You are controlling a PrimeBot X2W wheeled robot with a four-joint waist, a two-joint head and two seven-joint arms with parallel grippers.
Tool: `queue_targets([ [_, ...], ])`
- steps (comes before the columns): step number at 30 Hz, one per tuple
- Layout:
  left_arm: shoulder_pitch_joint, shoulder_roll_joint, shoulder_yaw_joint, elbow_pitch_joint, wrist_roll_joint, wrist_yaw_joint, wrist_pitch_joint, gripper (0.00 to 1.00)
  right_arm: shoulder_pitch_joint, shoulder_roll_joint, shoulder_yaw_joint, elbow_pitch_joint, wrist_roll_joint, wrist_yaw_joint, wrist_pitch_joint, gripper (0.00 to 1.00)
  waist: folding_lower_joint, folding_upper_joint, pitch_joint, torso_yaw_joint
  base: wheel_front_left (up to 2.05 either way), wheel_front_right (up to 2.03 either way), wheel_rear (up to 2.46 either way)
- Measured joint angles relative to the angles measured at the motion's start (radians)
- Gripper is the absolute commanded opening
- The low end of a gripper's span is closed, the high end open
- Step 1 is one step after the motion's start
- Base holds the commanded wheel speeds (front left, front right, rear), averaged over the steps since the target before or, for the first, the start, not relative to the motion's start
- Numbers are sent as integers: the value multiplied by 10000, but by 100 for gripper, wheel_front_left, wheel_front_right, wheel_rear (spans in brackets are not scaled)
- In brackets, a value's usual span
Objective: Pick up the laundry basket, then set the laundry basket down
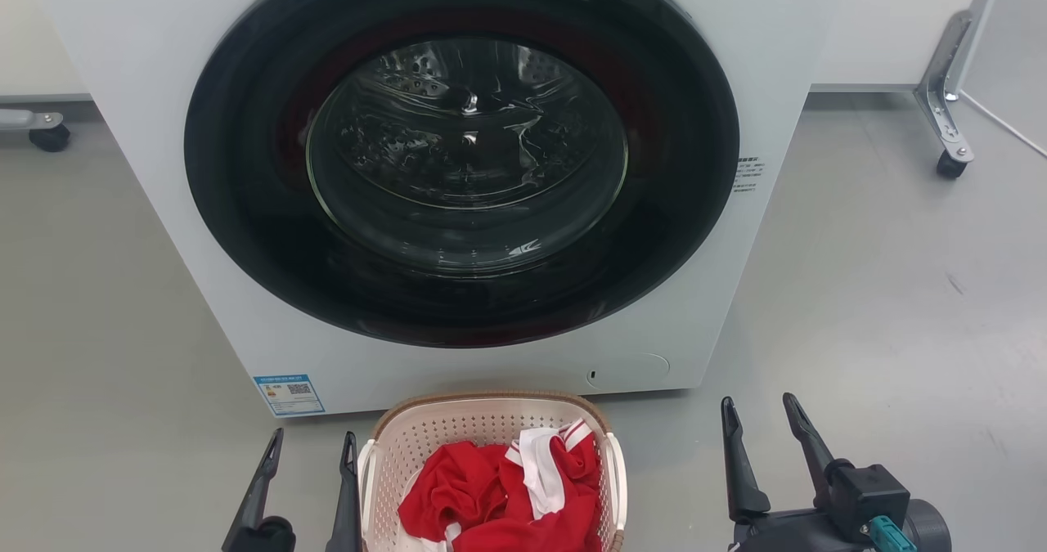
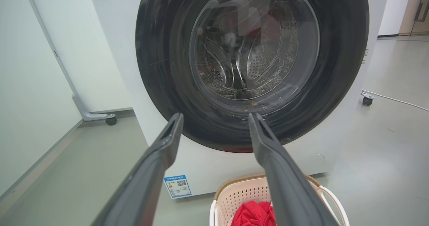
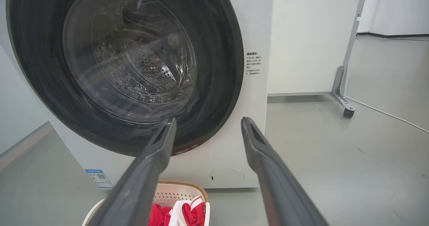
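The laundry basket [image 1: 458,433], cream with perforated walls, a brown woven-look rim and white side handles, stands on the floor just in front of the washer, holding red and white clothes [image 1: 507,495]. My left gripper [image 1: 312,446] is open beside the basket's left handle, its inner finger close to that handle. My right gripper [image 1: 761,409] is open further right, apart from the basket. The left wrist view has the basket [image 2: 241,194] low behind the open left gripper [image 2: 216,119]. The right wrist view has the basket [image 3: 181,192] at the bottom, left of the open right gripper [image 3: 207,124].
A white front-loading washer [image 1: 123,86] with a shut dark round glass door [image 1: 462,151] stands right behind the basket. White partitions on castor feet [image 1: 949,159] stand at the back left and right. A cable [image 3: 385,110] lies on the grey floor at the right.
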Motion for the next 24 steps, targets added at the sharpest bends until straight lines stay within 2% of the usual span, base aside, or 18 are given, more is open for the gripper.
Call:
queue_targets([
  [24,-19,-35,119,-69,-23,-13,0,100,24,2,-167,-268,-38,17,0,100,0,0,360,18,0,0,0],
])
